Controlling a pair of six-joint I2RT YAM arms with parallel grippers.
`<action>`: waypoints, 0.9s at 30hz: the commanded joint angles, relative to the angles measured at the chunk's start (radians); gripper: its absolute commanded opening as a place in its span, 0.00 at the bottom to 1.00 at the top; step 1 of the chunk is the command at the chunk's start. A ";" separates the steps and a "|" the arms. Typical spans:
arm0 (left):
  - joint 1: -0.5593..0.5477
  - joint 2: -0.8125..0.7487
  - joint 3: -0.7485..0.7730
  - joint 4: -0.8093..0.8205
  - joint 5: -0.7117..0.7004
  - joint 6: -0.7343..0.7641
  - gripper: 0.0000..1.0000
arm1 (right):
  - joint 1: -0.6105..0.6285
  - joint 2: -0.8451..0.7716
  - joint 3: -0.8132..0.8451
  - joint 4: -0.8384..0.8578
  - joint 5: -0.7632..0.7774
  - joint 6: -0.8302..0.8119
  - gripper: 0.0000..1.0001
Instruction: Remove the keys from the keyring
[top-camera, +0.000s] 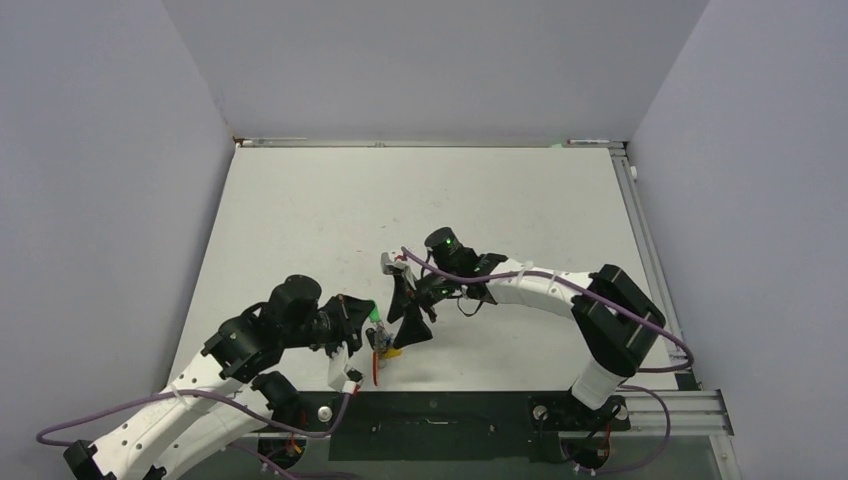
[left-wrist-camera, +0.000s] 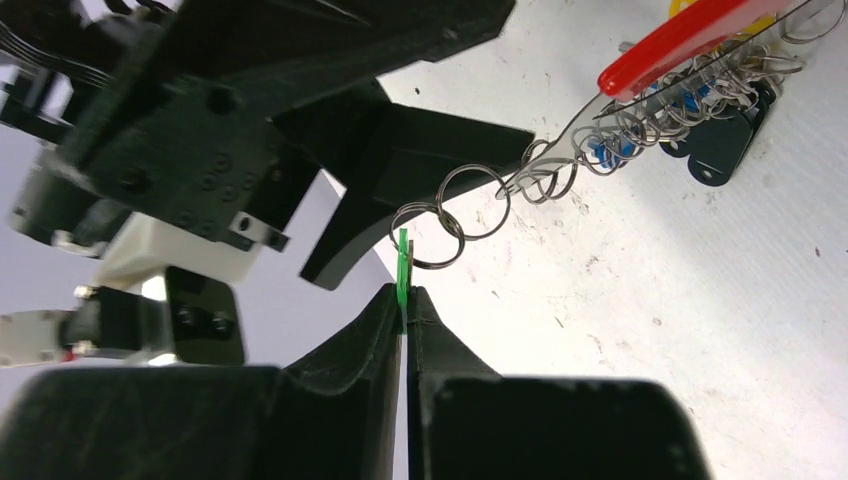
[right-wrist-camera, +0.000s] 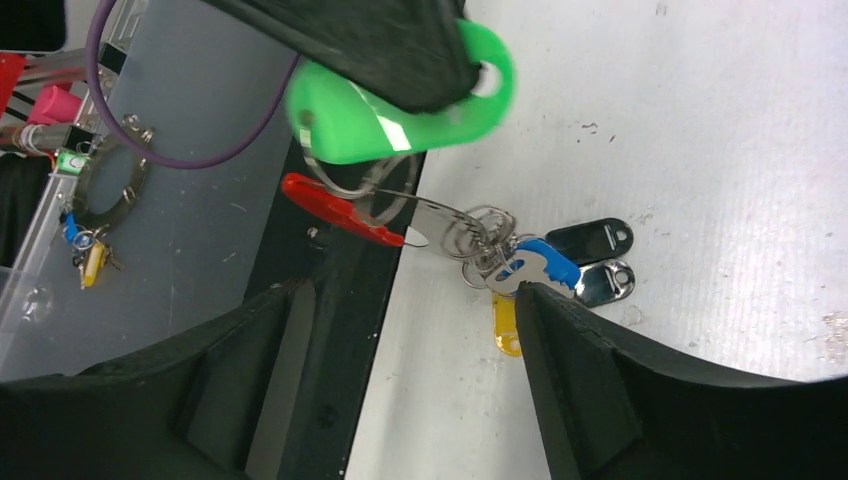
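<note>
White matte table (top-camera: 330, 200), lightly scuffed and specked. A black strip (top-camera: 450, 425) runs along its near edge and a metal rail (top-camera: 640, 220) along its right edge. Plain pale grey walls (top-camera: 100, 150) close in the left, far and right sides.

The keyring (left-wrist-camera: 680, 45) hangs at the near edge, a bit left of the middle, between the two grippers. Its red arc shows clearly, with the grey end trailing a chain of small split rings (left-wrist-camera: 470, 205). The keys (right-wrist-camera: 560, 265) are bunched on the ring, blue, black and yellow tags hanging in the air.

The left gripper (left-wrist-camera: 403, 320) has its jaws together, clamped on the green tag (left-wrist-camera: 402, 270), which is held off the surface. The tag is linked to the keyring through the split rings.

The right gripper (right-wrist-camera: 412, 292) has its jaws wide apart with nothing between them. It points nearly sideways at the bunch, close beside the left gripper.

Purple cables (top-camera: 560, 285) run along both arms.
</note>
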 joint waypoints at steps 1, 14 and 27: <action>-0.004 0.025 0.058 0.074 0.018 -0.044 0.00 | -0.019 -0.114 -0.040 0.152 0.007 -0.008 0.79; -0.003 0.022 0.061 0.108 0.053 -0.032 0.00 | 0.056 -0.020 -0.065 0.447 -0.008 0.048 0.95; -0.004 0.001 0.052 0.103 0.019 -0.084 0.00 | 0.077 0.005 -0.141 0.547 -0.017 0.086 0.72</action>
